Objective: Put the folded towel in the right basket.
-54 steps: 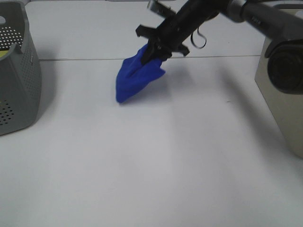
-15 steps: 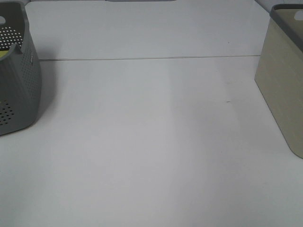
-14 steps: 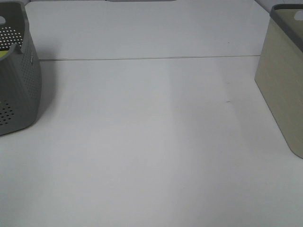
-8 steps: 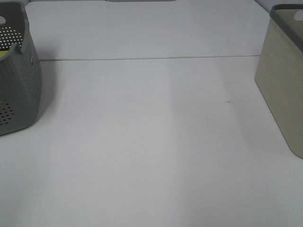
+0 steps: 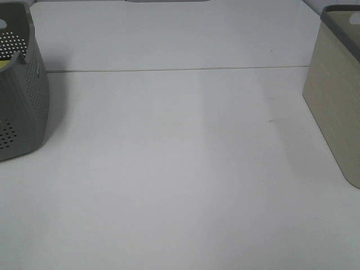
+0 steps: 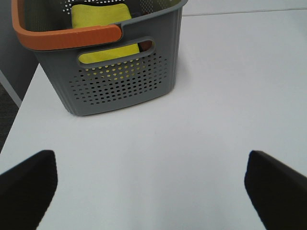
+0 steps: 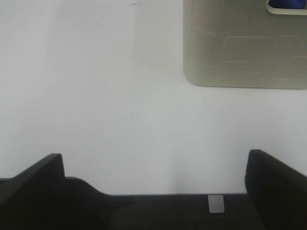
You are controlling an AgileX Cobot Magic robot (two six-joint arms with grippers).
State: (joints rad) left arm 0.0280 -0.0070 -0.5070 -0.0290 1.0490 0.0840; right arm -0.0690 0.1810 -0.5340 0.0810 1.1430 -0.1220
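The right basket [image 5: 337, 101] is beige with a grey rim and stands at the right edge of the exterior view. In the right wrist view the basket [image 7: 244, 48] shows a blue patch of the folded towel [image 7: 287, 5] through its handle slot. My right gripper [image 7: 153, 167] is open and empty over the white table, apart from the basket. My left gripper [image 6: 151, 177] is open and empty in front of the grey left basket [image 6: 115, 62]. Neither arm shows in the exterior view.
The grey perforated left basket [image 5: 19, 90] with an orange rim holds a yellow cloth [image 6: 103, 28]. A seam [image 5: 169, 70] runs across the white table. The table's left edge [image 6: 19, 120] lies near the left gripper.
Earlier the right gripper held the blue towel above the table's far middle. Since then arm and towel have left the exterior view. Only the right gripper has moved over the last second.
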